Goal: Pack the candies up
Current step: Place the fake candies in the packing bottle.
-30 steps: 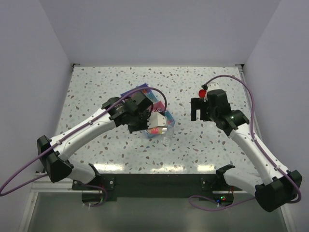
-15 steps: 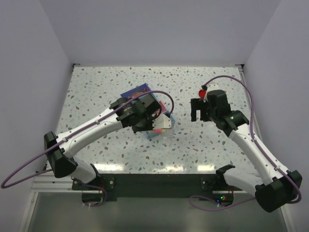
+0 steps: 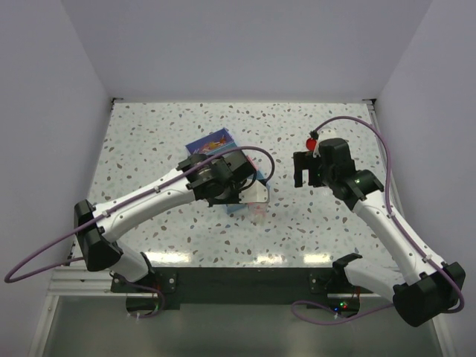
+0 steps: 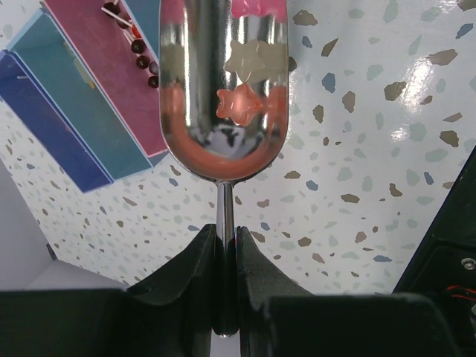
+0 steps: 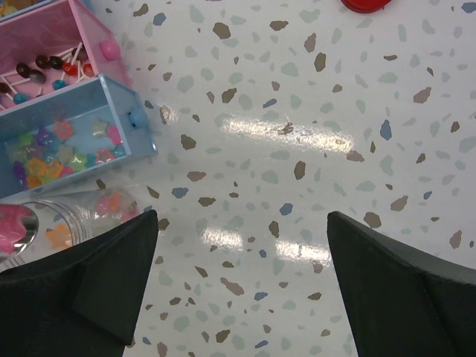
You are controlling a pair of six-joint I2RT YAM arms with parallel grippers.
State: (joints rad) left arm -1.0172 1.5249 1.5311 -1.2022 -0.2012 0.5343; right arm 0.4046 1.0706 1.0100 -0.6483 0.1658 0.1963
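My left gripper (image 4: 226, 234) is shut on the thin handle of a metal scoop (image 4: 223, 141). The scoop's bowl holds a few star-shaped candies (image 4: 242, 100), white and orange-pink. In the top view the left gripper (image 3: 249, 190) hovers by a clear jar (image 3: 258, 214). In the right wrist view, the jar (image 5: 89, 212) has a few candies in it. A blue box compartment (image 5: 111, 93) holds a heap of multicoloured candies (image 5: 56, 156). My right gripper (image 5: 242, 245) is open and empty above bare table, right of the jar; it also shows in the top view (image 3: 303, 172).
A pink compartment (image 5: 89, 30) behind the blue one holds lollipops (image 5: 44, 67). A round red lid (image 3: 312, 141) lies at the back right; its edge shows in the right wrist view (image 5: 364, 4). The box's dark blue compartment lies behind the left gripper.
My left arm has turned a little with the scoop, staying by the jar. The right arm has not moved.
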